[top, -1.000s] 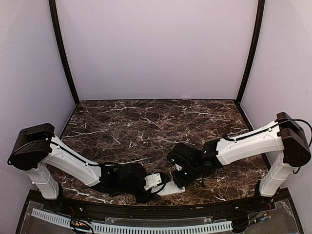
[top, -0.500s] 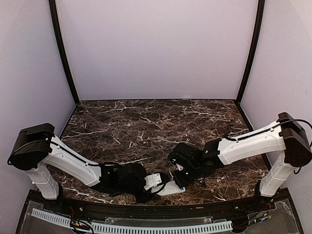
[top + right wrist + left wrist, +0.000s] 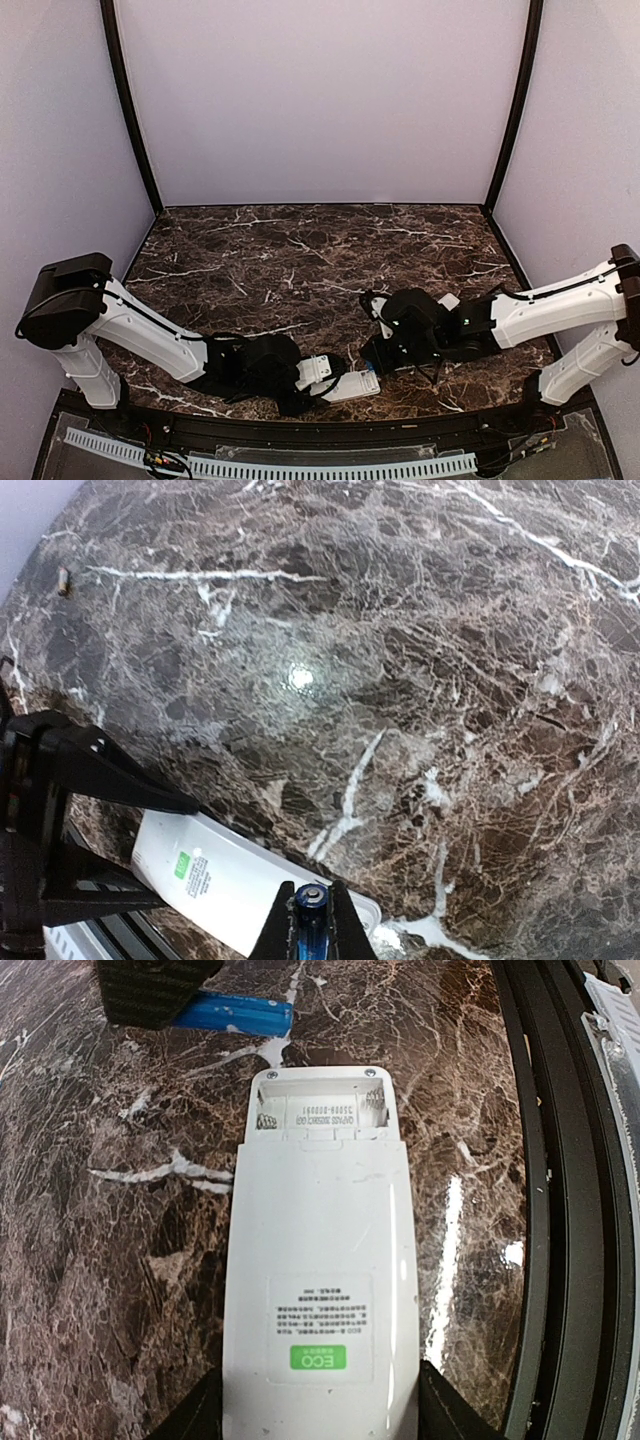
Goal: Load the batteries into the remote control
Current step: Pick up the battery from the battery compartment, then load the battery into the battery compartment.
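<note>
The white remote control (image 3: 318,1260) lies back up on the marble, with a green mark (image 3: 318,1359) and its battery bay (image 3: 318,1110) open and empty. My left gripper (image 3: 318,1405) is shut on its near end, fingers (image 3: 190,1415) on both sides. It also shows in the top view (image 3: 345,385). My right gripper (image 3: 312,915) is shut on a blue battery (image 3: 312,925), held just over the bay end of the remote (image 3: 230,880). In the left wrist view that battery (image 3: 232,1012) sticks out of the right gripper (image 3: 150,990), just beyond the bay.
The dark marble table (image 3: 300,260) has a black front rail (image 3: 550,1210) close beside the remote. A small white piece (image 3: 448,300) lies behind my right arm. A tiny brownish speck (image 3: 64,580) sits far off on the marble. Purple walls enclose three sides.
My right arm has swung out to the right and lifted its gripper, turning the wrist; its gripper stays at the remote's far end, and the blue battery now shows there. The left arm has not moved.
</note>
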`<state>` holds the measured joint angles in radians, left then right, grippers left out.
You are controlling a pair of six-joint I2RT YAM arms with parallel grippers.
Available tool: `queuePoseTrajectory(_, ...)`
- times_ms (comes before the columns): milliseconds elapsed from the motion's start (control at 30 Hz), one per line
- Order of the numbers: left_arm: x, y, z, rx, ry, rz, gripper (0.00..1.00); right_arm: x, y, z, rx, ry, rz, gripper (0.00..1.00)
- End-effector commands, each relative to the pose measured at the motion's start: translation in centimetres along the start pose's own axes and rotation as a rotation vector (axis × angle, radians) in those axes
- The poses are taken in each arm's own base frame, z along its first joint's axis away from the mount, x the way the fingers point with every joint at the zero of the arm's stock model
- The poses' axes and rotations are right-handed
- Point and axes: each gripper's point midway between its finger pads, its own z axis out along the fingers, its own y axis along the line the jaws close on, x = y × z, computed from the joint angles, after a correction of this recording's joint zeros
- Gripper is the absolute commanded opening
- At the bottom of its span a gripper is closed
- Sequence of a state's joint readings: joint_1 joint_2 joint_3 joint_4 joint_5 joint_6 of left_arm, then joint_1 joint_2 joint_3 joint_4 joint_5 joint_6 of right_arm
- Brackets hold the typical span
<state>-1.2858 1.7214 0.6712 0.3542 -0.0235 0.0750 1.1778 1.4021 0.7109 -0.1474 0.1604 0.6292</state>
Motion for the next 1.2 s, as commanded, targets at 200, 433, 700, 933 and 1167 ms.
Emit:
queuePoseTrajectory(200, 7.3, 0.2, -0.4, -0.014, 0.248, 0.036, 0.33, -0.7, 0.6, -0.1, -0.12, -0.191, 0.024, 0.0)
queuePoseTrajectory(433, 7.3, 0.2, -0.3, -0.016, 0.249, 0.035, 0.33, 0.6, 1.2, 0.6, -0.146, -0.189, -0.005, 0.0)
queuePoseTrajectory(700, 7.4, 0.3, -0.2, -0.024, 0.255, 0.034, 0.33, 2.5, -0.2, 1.1, -0.123, -0.191, 0.018, 0.0)
queuePoseTrajectory(933, 7.5, 0.4, 0.0, -0.03, 0.262, 0.035, 0.33, 3.4, -0.9, 1.5, -0.104, -0.178, 0.0, 0.0)
queuePoseTrajectory(1167, 7.5, 0.5, 0.0, -0.035, 0.266, 0.032, 0.33, 5.2, -1.1, 1.9, -0.098, -0.137, 0.003, 0.0)
